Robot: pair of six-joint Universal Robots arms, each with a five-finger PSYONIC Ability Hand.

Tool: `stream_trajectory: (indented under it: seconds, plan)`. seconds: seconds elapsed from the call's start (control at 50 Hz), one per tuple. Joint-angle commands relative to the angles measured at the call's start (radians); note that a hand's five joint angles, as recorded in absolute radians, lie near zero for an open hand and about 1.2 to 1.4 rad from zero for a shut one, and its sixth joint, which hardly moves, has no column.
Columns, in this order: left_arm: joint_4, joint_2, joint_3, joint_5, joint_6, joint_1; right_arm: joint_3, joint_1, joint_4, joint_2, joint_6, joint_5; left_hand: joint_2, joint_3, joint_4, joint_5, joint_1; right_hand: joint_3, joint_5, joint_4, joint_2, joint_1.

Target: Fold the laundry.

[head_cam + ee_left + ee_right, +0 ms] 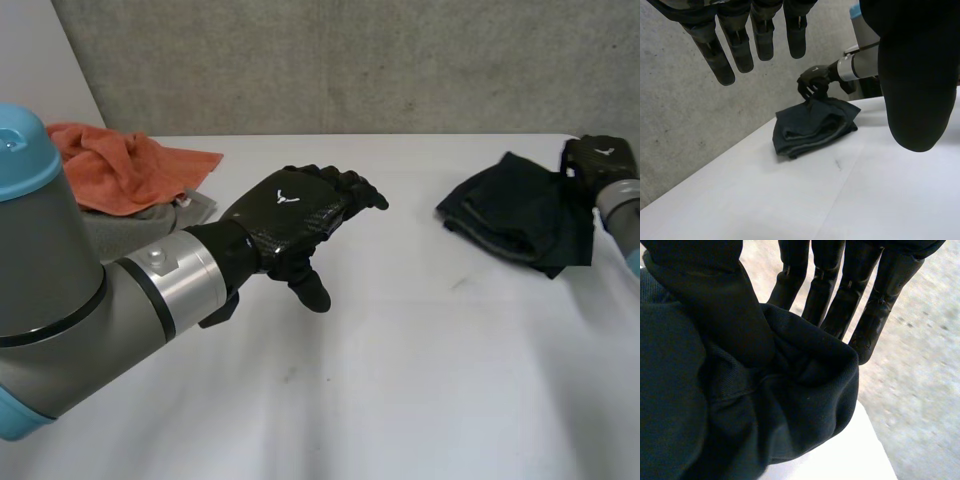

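one dark garment (515, 210), one orange towel (120, 165)

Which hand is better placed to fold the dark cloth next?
The right hand: its thumb and fingers pinch the dark cloth at its edge. The left hand hangs open over the table, apart from the cloth.

— How many cloths?
— Three: one dark cloth (515, 215) at the right hand (600, 160), plus one orange cloth (120, 165) lying on one grey cloth (120, 235), well apart from the left hand (295, 215).
— Hands?
— Two, both black.
— Tables?
— One white table (400, 380).
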Motion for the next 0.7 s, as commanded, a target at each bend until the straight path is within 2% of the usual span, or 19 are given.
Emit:
stream_trajectory:
  seconds: [0.02, 0.14, 0.24, 0.36, 0.46, 0.7]
  plan:
    - [0.004, -0.017, 0.005, -0.002, 0.001, -0.005, -0.116, -0.051, 0.058, 0.093, -0.024, -0.012, -0.014, -0.023, -0.017, -0.011, -0.037, 0.213, 0.344, 0.21, 0.22, 0.426]
    - [0.004, -0.051, 0.031, -0.005, 0.001, -0.008, -0.111, -0.06, 0.058, 0.077, -0.026, -0.002, -0.011, -0.02, -0.014, -0.008, -0.034, 0.213, 0.344, 0.21, 0.22, 0.426]
    - [0.006, -0.074, 0.064, -0.03, -0.002, -0.025, -0.154, -0.134, 0.058, 0.082, -0.026, 0.098, -0.014, -0.023, -0.017, -0.011, -0.037, 0.213, 0.344, 0.21, 0.22, 0.426]
    - [0.006, -0.098, 0.096, -0.054, -0.002, -0.073, -0.192, -0.171, 0.058, 0.112, -0.066, 0.133, -0.014, -0.023, -0.017, -0.011, -0.037, 0.213, 0.344, 0.21, 0.22, 0.426]
    - [0.006, -0.101, 0.102, -0.056, -0.002, -0.076, -0.207, -0.206, 0.058, 0.122, -0.107, 0.236, -0.014, -0.023, -0.017, -0.011, -0.037, 0.213, 0.344, 0.21, 0.22, 0.426]
    - [0.006, -0.111, 0.122, -0.057, -0.004, -0.086, -0.166, -0.217, 0.065, 0.12, -0.109, 0.219, -0.014, -0.023, -0.017, -0.011, -0.037, 0.213, 0.344, 0.21, 0.22, 0.426]
